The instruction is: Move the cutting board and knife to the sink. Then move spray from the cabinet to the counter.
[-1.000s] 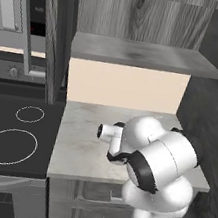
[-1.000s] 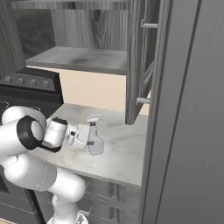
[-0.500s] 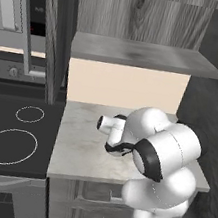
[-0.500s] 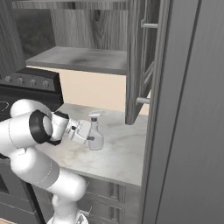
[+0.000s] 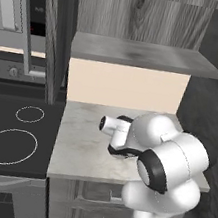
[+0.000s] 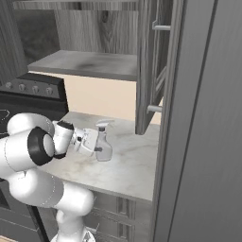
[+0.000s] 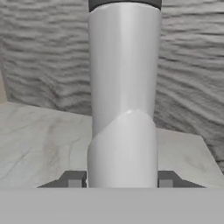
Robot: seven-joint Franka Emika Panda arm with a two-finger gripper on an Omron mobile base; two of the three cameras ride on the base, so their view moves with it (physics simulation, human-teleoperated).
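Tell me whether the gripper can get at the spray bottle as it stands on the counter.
Probably yes: it is already there. The gripper has its jaws on either side of the spray bottle, which stands upright on the marble counter. Nothing lies between them; whether they press it is unclear.

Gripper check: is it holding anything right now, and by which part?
The gripper holds the slim pale grey-white spray bottle, upright on the marbled counter, one dark finger on each side of its lower body.

spray (image 6: 103, 147) on counter (image 6: 127, 170), cabinet door (image 6: 147, 66) overhanging right
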